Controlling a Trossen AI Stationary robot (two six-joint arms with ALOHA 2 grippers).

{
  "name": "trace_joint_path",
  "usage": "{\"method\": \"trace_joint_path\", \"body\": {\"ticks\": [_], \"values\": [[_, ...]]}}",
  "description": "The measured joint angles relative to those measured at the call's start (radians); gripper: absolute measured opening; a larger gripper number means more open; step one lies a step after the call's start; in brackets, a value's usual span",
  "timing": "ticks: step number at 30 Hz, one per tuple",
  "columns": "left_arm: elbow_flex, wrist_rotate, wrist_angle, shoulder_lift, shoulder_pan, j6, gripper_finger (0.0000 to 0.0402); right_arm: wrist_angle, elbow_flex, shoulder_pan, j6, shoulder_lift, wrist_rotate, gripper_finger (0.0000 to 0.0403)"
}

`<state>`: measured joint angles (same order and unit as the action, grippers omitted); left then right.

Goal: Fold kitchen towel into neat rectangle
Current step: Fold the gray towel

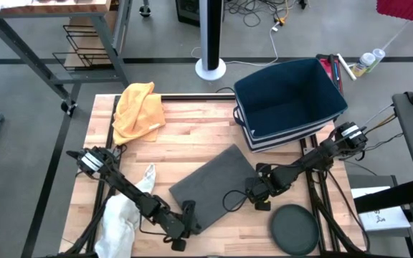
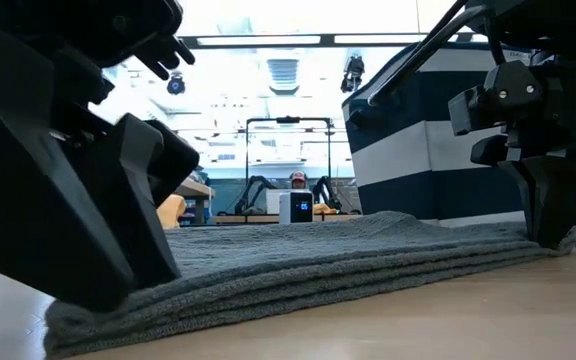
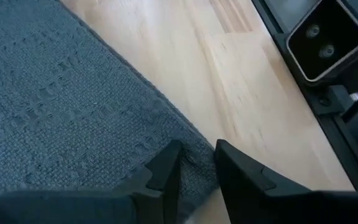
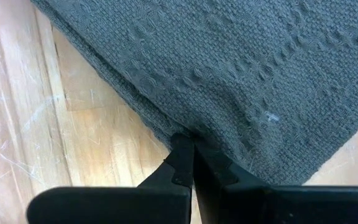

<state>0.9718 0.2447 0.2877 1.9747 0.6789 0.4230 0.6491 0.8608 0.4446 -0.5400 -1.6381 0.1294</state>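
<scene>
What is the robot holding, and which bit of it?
Only one gripper holds the grey towel: the right gripper pinches its edge, the left gripper is part open around a corner.

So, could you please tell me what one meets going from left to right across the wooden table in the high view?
Crumpled white cloth → yellow cloth → left gripper, fingers at the towel's corner → folded dark grey kitchen towel → right gripper, pinching the towel's edge → round dark green disc

Left end effector (image 3: 197,171) is part open at grey towel (image 3: 61,106) corner on wooden table (image 3: 241,87).
</scene>
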Motion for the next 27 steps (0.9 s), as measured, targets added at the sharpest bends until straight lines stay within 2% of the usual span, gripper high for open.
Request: {"method": "trace_joint_path", "body": {"ticks": [12, 17, 24, 27], "values": [[0.000, 0.032, 0.008, -0.111, -0.023, -0.128, 0.0095, 0.016, -0.002, 0.000, -0.003, 0.037, -0.015, 0.0000], [-0.003, 0.088, -0.001, -0.129, -0.100, -0.206, 0.0103, 0.109, 0.067, 0.000, 0.004, 0.040, -0.015, 0.0000], [-0.121, 0.043, 0.011, -0.122, -0.254, -0.163, 0.0109, 0.250, 0.188, 0.001, 0.036, 0.044, -0.028, 0.0000], [-0.190, 0.026, 0.065, -0.118, -0.274, -0.123, 0.0104, 0.266, 0.192, 0.000, 0.063, 0.044, 0.058, 0.0000]]}}
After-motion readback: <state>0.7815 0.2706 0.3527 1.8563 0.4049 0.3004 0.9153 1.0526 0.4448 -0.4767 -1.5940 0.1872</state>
